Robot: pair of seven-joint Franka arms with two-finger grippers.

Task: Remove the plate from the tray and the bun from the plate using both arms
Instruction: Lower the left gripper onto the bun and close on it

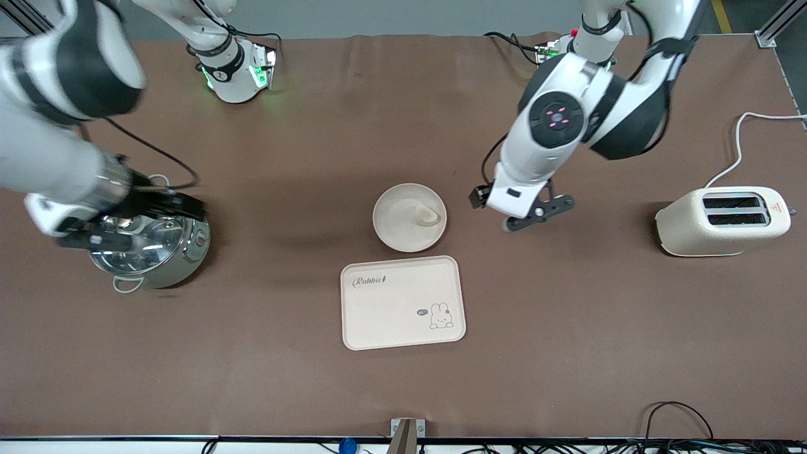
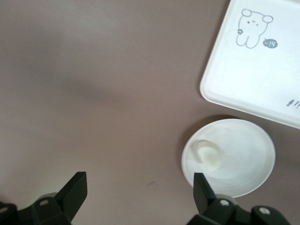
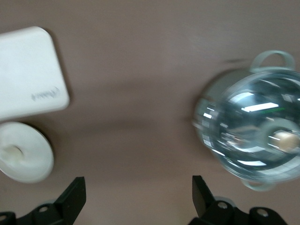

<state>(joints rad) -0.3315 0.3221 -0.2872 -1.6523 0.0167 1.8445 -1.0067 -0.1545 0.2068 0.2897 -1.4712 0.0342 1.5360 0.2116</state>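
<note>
On the bench just beside the empty tray (image 1: 403, 302), plate (image 1: 409, 217) already off, bun (image 1: 428, 214) yet to lift from it: left gripper (image 1: 537, 212) near, right gripper (image 1: 120, 222) over glass-lidded pot (image 1: 150, 252), jaws spread on both, calling probably for a pinch.

Bare table (image 1: 403, 113) between plate (image 1: 397, 227) and the base-side edge. Tray (image 1: 403, 302) sits just beside plate, blocking its camera side. Pot (image 1: 154, 252) and toaster (image 1: 722, 221) stand well apart, near either end.
</note>
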